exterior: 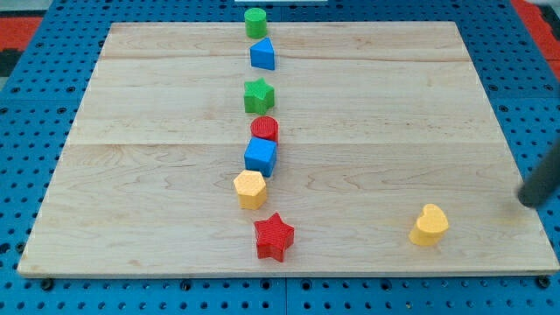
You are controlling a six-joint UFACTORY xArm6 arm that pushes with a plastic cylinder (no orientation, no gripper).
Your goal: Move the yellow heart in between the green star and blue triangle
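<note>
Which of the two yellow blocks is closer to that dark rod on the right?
The yellow heart, alone near the view's bottom right, just left of my tip. The yellow hexagon sits far off in the middle column of blocks.

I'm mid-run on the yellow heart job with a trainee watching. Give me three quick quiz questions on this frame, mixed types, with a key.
1. True or false: the yellow heart already sits between the green star and the blue triangle.
2. Which block lies nearest the view's bottom? A) red star B) blue cube C) green cylinder
3. Fill in: my tip is on the view's ____ of the yellow heart.

Key: 1 false, the heart lies alone at the lower right, away from the column of blocks. 2 A. 3 right, and apart from it.
</note>
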